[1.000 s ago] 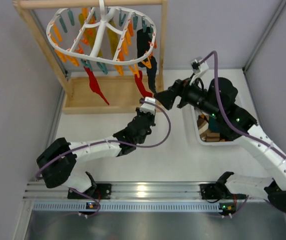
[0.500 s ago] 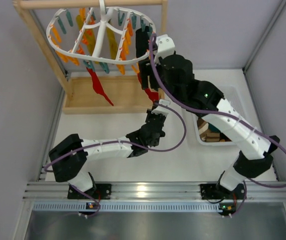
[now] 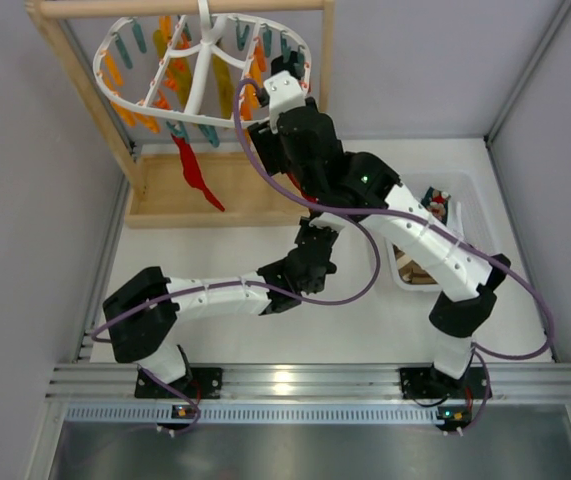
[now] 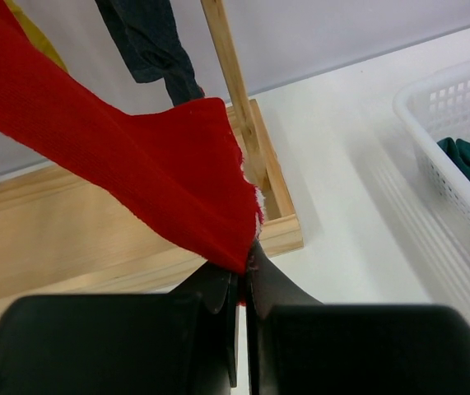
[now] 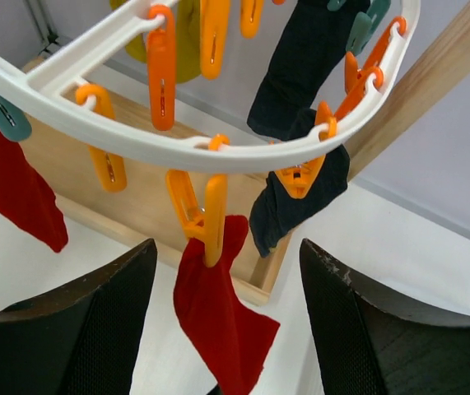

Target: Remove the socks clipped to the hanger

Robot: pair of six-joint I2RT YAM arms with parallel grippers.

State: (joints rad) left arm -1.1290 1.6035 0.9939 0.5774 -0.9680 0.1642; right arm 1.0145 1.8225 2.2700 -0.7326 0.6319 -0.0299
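**View differences.** The left wrist view shows the left gripper (image 4: 244, 276) with its jaws pressed together on the lower edge of a red sock (image 4: 136, 156). The top view hides this contact behind the right arm. The right wrist view shows the right gripper (image 5: 228, 263) with its 2 fingers (image 5: 78, 329) spread wide and holding nothing. The same red sock hangs between them from an orange clip (image 5: 206, 218) on the hanger (image 5: 243, 155).

**Orientation.** In the left wrist view the red sock runs as a flat band from upper left down to the jaws at lower centre. In the right wrist view its long axis runs downward from the clip. A second red sock (image 3: 197, 175) hangs under the ring's left half and points down toward the wooden frame (image 3: 155, 205). A dark sock (image 5: 300, 66) hangs at the ring's right end, beside the frame post. A mustard sock (image 5: 187, 49) hangs behind the ring. The hanger is a white oval suspended from the frame's top bar at the table's far left. Its long axis runs left to right in the top view.

**Surroundings.** The table (image 3: 295, 340) is white and the walls are grey. A white basket (image 4: 440, 123) stands at the right and contains a green item.
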